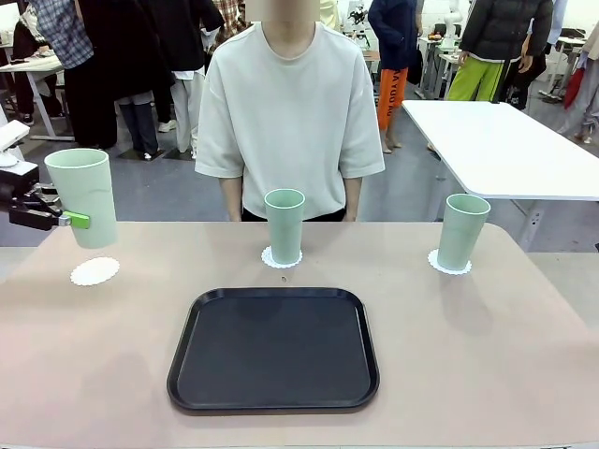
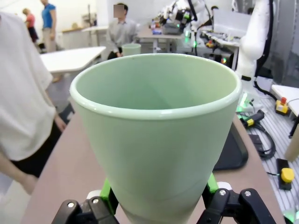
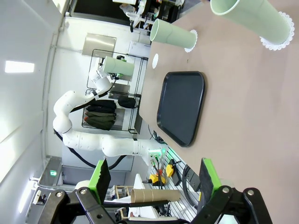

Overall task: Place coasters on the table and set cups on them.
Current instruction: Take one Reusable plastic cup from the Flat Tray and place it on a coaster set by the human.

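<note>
My left gripper (image 1: 75, 220) is shut on a mint-green cup (image 1: 82, 196), holding it upright well above the table (image 1: 487, 355) at the far left. An empty white coaster (image 1: 94, 271) lies right below and in front of it. In the left wrist view the held cup (image 2: 159, 130) sits between the green pads (image 2: 106, 196). A second cup (image 1: 284, 224) stands on its coaster (image 1: 281, 258) at the far middle, and a third cup (image 1: 462, 231) on a coaster (image 1: 449, 265) at the far right. My right gripper (image 3: 154, 182) is open and holds nothing, well off the table.
A black rounded tray (image 1: 274, 348) lies at the table's middle front. A person (image 1: 288, 112) stands at the far edge behind the middle cup, arms down. A white table (image 1: 505, 145) stands behind at the right.
</note>
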`<state>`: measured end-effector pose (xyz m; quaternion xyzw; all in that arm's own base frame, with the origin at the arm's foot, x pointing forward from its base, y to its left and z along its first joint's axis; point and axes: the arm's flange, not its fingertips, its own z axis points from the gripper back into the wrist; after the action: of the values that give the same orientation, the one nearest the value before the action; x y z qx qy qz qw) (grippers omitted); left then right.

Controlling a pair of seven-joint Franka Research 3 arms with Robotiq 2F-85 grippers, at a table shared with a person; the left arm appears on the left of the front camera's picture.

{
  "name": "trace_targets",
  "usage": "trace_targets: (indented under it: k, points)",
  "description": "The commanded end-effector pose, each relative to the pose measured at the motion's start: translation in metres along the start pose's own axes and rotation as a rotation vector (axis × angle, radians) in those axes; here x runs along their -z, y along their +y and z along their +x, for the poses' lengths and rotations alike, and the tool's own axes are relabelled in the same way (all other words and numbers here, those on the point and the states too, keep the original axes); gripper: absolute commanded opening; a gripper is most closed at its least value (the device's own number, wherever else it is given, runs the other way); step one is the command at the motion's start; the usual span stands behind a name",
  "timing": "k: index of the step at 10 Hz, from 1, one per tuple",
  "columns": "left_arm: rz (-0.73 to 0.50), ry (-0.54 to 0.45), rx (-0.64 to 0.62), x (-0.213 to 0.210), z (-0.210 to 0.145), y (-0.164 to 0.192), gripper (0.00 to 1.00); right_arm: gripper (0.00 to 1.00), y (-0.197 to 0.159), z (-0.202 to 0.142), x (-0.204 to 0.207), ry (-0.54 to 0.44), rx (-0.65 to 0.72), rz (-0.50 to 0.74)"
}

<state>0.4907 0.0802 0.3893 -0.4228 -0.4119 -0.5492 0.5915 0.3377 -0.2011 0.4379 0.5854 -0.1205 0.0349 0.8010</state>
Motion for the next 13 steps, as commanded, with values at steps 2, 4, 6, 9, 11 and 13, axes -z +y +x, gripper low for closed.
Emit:
trace_targets:
  k: [2,4,6,9,11,13]
  points:
    - [0.01,-0.059,0.047,-0.042,-0.027,0.051,0.84,1.0,0.002,0.002,0.0,-0.007,0.009,-0.002]
    - [0.051,-0.084,0.052,-0.063,-0.042,0.065,0.84,1.0,0.002,0.002,0.0,-0.007,0.009,-0.002]
    - [0.075,-0.108,0.063,-0.071,-0.06,0.078,0.84,1.0,0.002,0.002,0.0,-0.007,0.009,-0.002]
    - [0.087,-0.12,0.058,-0.068,-0.089,0.083,0.84,1.0,0.002,0.002,0.0,-0.007,0.009,-0.002]
    - [0.09,-0.103,0.037,-0.062,-0.107,0.085,0.84,1.0,0.002,0.002,0.0,-0.007,0.009,-0.002]
    - [0.096,-0.095,0.032,-0.062,-0.116,0.081,0.84,1.0,0.002,0.002,0.0,-0.007,0.009,-0.002]
